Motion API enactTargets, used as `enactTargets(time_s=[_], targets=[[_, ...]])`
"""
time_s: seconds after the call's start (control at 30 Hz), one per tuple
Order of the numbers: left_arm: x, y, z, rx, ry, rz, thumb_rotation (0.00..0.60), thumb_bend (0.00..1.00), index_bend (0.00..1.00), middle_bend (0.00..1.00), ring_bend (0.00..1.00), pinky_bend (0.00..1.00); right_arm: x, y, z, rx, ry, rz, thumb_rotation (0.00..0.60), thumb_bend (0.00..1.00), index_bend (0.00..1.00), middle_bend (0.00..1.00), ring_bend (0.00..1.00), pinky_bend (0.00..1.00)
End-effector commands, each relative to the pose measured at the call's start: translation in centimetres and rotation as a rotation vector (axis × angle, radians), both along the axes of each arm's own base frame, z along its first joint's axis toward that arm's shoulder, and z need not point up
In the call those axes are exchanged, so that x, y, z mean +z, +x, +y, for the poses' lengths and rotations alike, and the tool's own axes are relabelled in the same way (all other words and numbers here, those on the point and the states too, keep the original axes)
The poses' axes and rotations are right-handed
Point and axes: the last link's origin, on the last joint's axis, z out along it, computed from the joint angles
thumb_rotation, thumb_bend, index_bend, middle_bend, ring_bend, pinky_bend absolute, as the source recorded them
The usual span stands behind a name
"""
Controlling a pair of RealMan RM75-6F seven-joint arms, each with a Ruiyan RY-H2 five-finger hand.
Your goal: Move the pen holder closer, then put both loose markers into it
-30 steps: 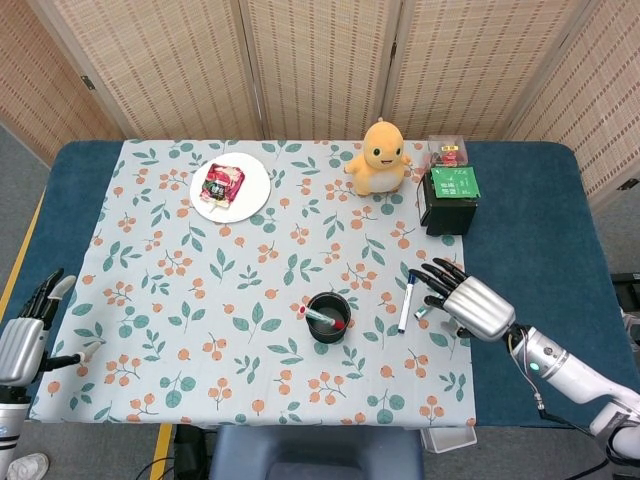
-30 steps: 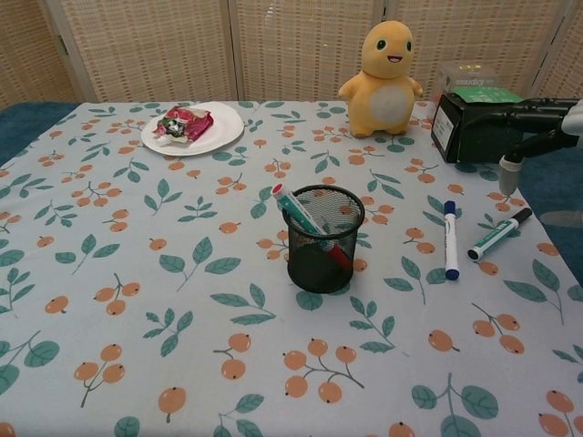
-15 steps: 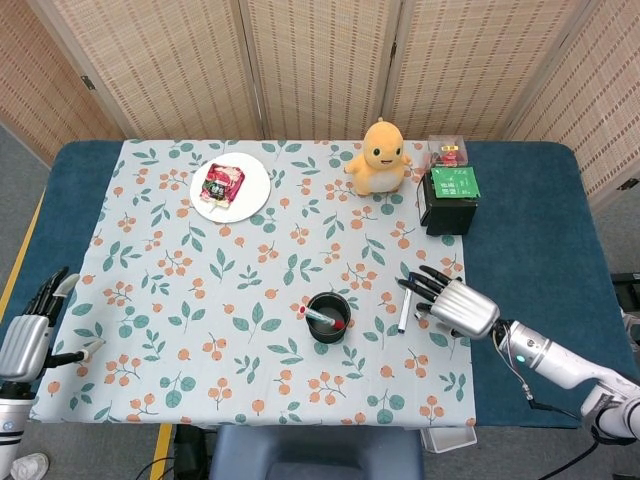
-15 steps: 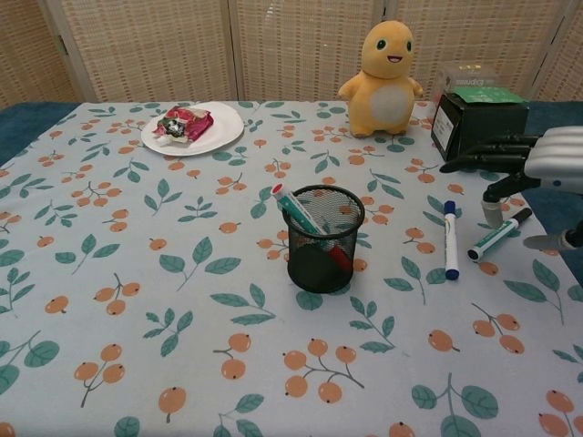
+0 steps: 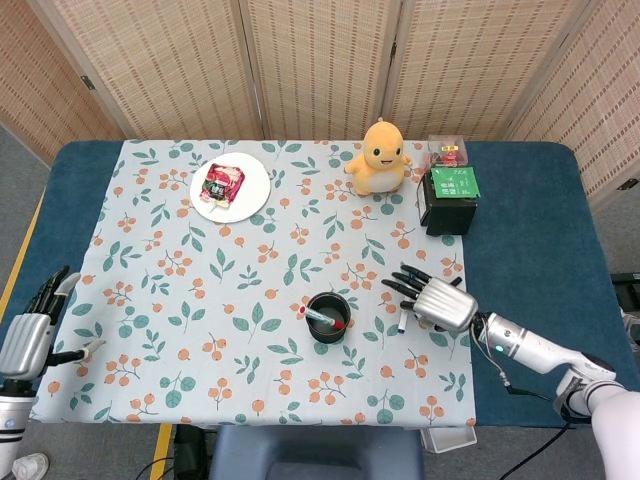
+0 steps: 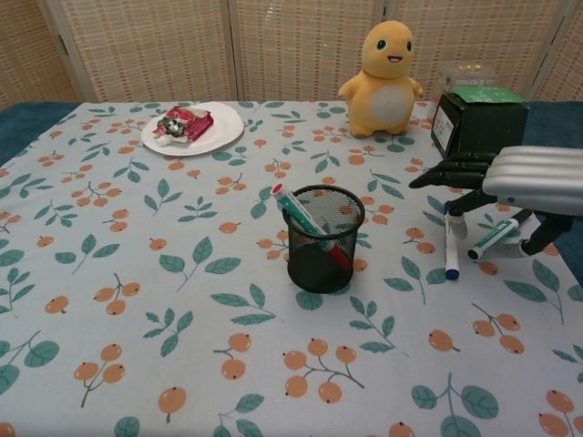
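Black mesh pen holder (image 6: 325, 238) with one red-capped marker (image 6: 310, 226) inside; right hand (image 6: 510, 182) spread, empty.

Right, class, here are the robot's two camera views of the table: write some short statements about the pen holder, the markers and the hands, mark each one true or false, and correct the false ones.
1. The pen holder already has a marker standing in it. True.
2. Two loose markers lie on the cloth to the right of the holder, a blue-capped marker and a black-capped marker. True.
3. The right hand grips the holder. False: it hovers open above the loose markers, holding nothing.
4. The left hand rests on the white plate. False: it is at the table's near left edge, far from the plate.
5. The plush toy lies tipped over. False: it stands upright.
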Motion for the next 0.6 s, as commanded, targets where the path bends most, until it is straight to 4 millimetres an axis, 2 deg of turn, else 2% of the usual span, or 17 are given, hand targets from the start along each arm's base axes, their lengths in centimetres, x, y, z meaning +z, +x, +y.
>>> enactTargets(time_s=[0.03,0.6], targets=[[0.0,0.0,0.0,0.001,0.001,0.001,0.600,0.05,0.00,0.00,0.00,0.20,-0.9,0.6,-0.3,0.015,0.024,-0.008,0.600,0.31,0.44,0.00,0.00,0.00],[0.2,-0.2,0.0,0.009,0.002,-0.001,0.600,0.05,0.00,0.00,0.00,0.20,-2.7,1.2,-1.2,0.019,0.052,0.007,0.600,0.31,0.44,0.00,0.00,0.00]])
